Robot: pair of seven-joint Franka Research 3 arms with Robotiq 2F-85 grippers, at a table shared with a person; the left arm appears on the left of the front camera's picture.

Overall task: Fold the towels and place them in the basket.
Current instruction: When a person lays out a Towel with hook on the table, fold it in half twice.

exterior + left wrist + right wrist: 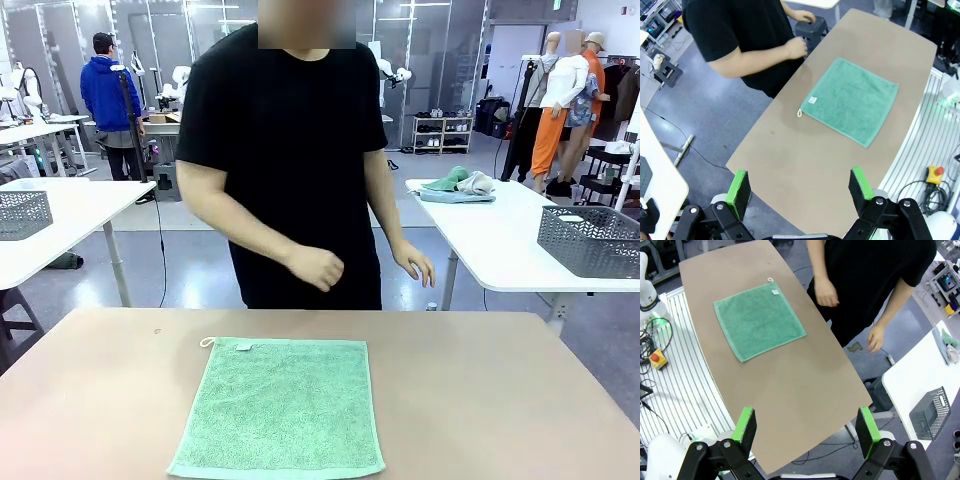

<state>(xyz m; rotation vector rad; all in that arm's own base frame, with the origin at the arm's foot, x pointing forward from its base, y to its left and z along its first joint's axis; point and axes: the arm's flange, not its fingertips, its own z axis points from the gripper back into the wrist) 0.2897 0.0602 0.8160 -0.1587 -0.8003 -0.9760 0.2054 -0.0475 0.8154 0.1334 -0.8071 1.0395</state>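
Mint green terry towel (278,410) lies flat and unfolded mid-table on the tan table (500,400), tag toward the person. Left gripper (799,171) and right gripper (806,410) hover high, both spread wide and empty. Folding not yet begun; next move likely calls for pinching two corners of one edge.

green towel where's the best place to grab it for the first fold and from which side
Probably its two near corners, from the robot's side: left hand on one, right hand on the other, both open now. The green towel lies flat and unfolded on the table, so only a hem offers a pinch; its tag marks the far edge.
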